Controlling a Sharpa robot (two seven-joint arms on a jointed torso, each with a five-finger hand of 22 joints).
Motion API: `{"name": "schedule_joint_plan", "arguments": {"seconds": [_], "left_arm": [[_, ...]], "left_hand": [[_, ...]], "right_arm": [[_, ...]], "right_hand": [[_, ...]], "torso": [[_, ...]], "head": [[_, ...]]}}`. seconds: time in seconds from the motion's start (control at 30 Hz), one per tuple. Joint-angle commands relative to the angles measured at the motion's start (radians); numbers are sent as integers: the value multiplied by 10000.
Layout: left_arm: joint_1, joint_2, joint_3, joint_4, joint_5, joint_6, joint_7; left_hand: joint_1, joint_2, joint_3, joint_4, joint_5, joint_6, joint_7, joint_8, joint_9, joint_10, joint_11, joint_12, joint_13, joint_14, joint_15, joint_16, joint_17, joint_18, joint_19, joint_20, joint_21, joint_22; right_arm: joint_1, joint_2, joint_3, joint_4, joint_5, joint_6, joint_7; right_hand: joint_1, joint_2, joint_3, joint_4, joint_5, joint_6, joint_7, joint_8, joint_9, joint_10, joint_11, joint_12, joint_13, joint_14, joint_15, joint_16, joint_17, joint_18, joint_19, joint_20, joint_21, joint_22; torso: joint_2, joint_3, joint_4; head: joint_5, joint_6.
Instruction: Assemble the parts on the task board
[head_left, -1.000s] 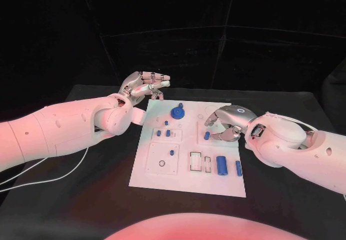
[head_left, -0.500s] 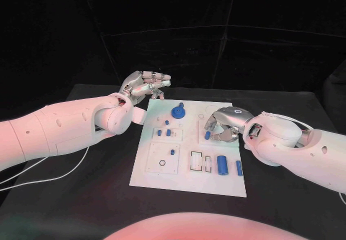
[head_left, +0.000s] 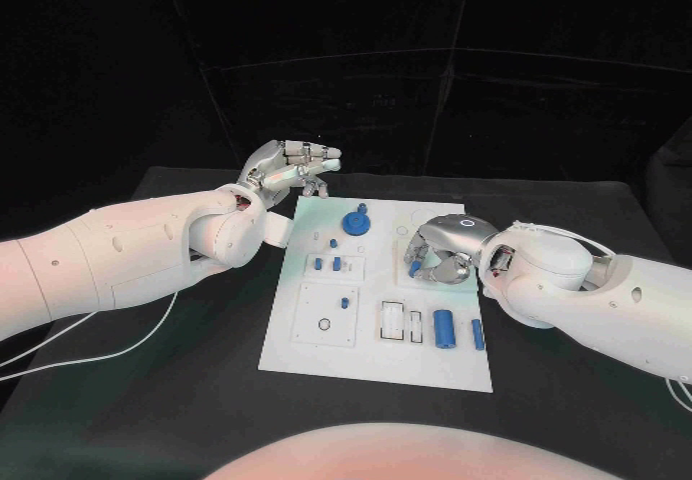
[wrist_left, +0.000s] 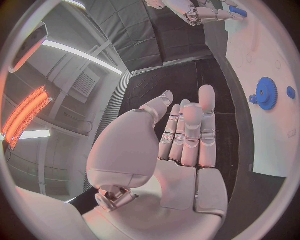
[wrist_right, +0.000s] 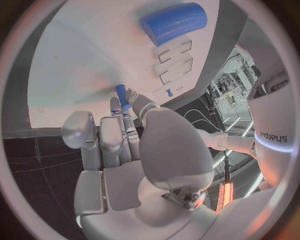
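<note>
Task looks partway, early to middle by my read. Task board (head_left: 378, 350) sits mid-table with several blue parts spread over it.

Apparently placed or standing: blue gear (head_left: 355, 221) at the far side of the board, a few small blue pegs (head_left: 329, 264) in the left-centre block, one small peg (head_left: 346, 302) in the near-left square plate beside an open round hole (head_left: 325, 325).

Apparently still loose: two blue cylinders (head_left: 444, 328) lying near-right, next to two pale rectangular slots (head_left: 392, 321) that look unfilled. Cannot tell for sure whether those slots are their seats.

Right hand (head_left: 440, 250) is over the right-centre of the board, fingers curled down, pinching a small blue pin (wrist_right: 122, 96) at its fingertips; the right wrist view shows the pin standing on the board. Whether it is already in a hole is hidden by the fingers.

Left hand (head_left: 289, 166) hangs off the board's far-left corner, above the table, fingers together and nearly straight in the wrist view, holding nothing.

Judgement: current step is grasping that pin; after that, the two cylinders and the open hole remain.
</note>
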Motion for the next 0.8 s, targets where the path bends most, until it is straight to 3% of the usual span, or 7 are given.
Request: {"name": "schedule_joint_plan", "arguments": {"seconds": [0.03, 0.2, 0.47, 0.67, 0.8], "left_arm": [[17, 8, 9, -1, 25, 114, 34], [17, 10, 9, -6, 25, 115, 27], [17, -1, 9, -10, 25, 111, 24], [17, -9, 9, -24, 25, 106, 20], [17, -13, 9, -30, 25, 100, 16]], "left_hand": [[-3, 23, 49, -3, 34, -66, 23, 32, -8, -86, 16, 56, 9, -66, 31, -20, -9, 60, -32, 32, -57, -8], [-3, 23, 49, -3, 34, -66, 23, 32, -8, -86, 16, 56, 9, -66, 31, -20, -9, 60, -32, 32, -57, -8], [-3, 23, 49, -3, 34, -66, 23, 32, -8, -86, 16, 56, 9, -66, 31, -20, -9, 60, -32, 32, -57, -8], [-3, 23, 49, -3, 34, -66, 23, 32, -8, -86, 16, 56, 9, -66, 31, -20, -9, 60, -32, 32, -57, -8], [-3, 23, 49, -3, 34, -66, 23, 32, -8, -86, 16, 56, 9, -66, 31, -20, -9, 60, -32, 32, -57, -8]], "right_arm": [[15, 25, 3, 2, -4, 203, 187], [14, 41, 2, -1, 18, 110, 172], [11, -18, 2, 56, -279, -717, -36], [10, -168, 5, 339, -316, -1306, 27], [15, -423, 12, 810, 82, -1492, 142]], "right_hand": [[30, 82, 95, 15, 1, 120, -17, 75, 20, 137, 0, -80, 5, 201, -93, 67, 47, 56, 57, -8, 56, 72], [197, 220, 376, -39, -197, 518, -77, 200, 67, 563, -78, -153, 31, 233, -170, 161, 149, 33, 131, -64, 144, 222], [639, 635, 1039, -298, -754, 1051, -86, 356, 143, 1120, -170, -231, 86, 249, -257, 241, 200, -31, 284, -170, 357, 599], [642, 593, 1220, -371, -773, 1052, -52, 302, 132, 1153, -150, -360, 79, 247, -242, 267, 215, -44, 301, -174, 400, 665], [576, 521, 1305, -388, -771, 1008, -22, 235, 112, 1120, -117, -477, 67, 239, -223, 270, 197, -44, 291, -160, 405, 661]], "torso": [[-6, -1, -4], [-9, 0, 2], [-5, 4, 0], [-17, -4, 1], [-24, -16, 5]], "head": [[-3, 2], [-3, 8], [5, 15], [-2, 23], [9, 32]]}}
